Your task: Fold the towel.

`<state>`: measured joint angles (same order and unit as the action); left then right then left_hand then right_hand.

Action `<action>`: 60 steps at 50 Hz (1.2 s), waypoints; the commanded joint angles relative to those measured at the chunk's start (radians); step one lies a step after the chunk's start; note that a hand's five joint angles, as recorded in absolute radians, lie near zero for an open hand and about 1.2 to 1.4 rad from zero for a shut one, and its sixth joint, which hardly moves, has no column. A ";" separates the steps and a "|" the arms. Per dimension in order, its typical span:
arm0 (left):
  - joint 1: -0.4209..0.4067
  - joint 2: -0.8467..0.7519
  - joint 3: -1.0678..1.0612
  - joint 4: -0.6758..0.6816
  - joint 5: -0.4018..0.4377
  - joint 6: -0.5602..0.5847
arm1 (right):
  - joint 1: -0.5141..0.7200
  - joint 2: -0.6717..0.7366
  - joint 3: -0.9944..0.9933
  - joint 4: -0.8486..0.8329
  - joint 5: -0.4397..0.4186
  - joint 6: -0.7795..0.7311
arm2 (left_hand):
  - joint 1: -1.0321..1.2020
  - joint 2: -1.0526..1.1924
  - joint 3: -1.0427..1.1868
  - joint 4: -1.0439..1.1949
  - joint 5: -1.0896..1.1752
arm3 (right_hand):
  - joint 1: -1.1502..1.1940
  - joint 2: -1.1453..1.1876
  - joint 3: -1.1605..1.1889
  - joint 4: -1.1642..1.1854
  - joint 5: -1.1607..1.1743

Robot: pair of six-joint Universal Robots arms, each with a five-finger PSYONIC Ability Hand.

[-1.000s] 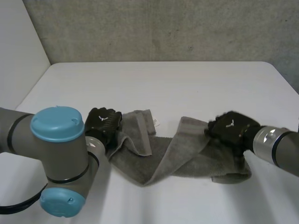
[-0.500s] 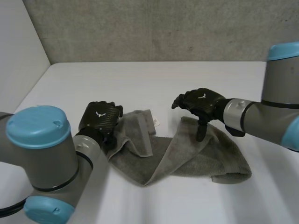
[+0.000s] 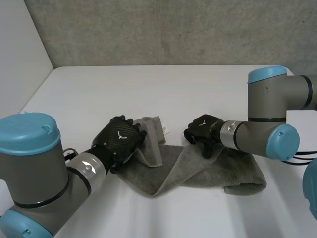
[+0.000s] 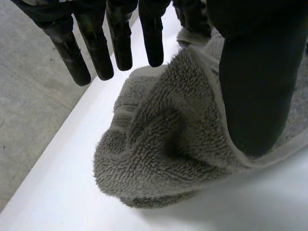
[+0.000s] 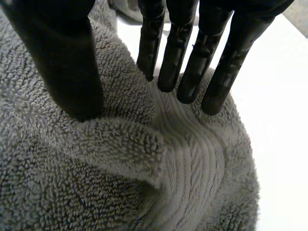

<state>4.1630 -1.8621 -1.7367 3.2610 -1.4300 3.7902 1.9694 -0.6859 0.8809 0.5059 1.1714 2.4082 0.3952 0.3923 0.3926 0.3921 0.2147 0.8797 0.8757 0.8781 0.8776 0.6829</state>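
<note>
My left fingers (image 4: 120,43) are straight and spread, clear of the grey towel (image 3: 198,171), with only the thumb over its crumpled end. My right fingers (image 5: 185,57) are straight too, tips and thumb resting on a raised fold. The towel lies bunched on a white table (image 3: 163,84) against a rough concrete wall (image 3: 173,29). My left hand (image 3: 121,141) hides the cloth beneath it, my right hand (image 3: 203,131) the corner under its palm.

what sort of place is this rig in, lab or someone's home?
Most likely a lab or test cell: a plain white table, a rough concrete wall behind it, and a single grey towel as the workpiece.
</note>
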 commanded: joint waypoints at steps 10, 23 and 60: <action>-0.001 -0.089 0.095 0.011 -0.006 0.019 | -0.014 -0.184 0.196 -0.145 -0.013 0.058 | 0.138 0.141 0.141 0.141 0.144 | 0.409 0.413 0.411 0.411 0.431; -0.023 -0.172 0.134 0.012 -0.007 -0.004 | -0.049 -0.231 0.325 -0.230 -0.035 0.061 | 0.297 0.300 0.300 0.300 0.303 | -0.495 -0.491 -0.494 -0.493 -0.473; -0.006 -0.177 0.219 0.014 -0.021 -0.007 | -0.037 -0.103 0.138 -0.142 -0.116 0.083 | 1.001 1.004 1.004 1.004 1.007 | 0.517 0.521 0.518 0.519 0.539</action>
<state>4.1438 -2.0399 -1.5668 3.2749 -1.4431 3.7900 1.9326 -0.7769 1.0316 0.3655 1.0505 2.4706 1.1609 1.2063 1.2036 1.2071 1.0026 1.3364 1.3287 1.3348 1.3288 1.1696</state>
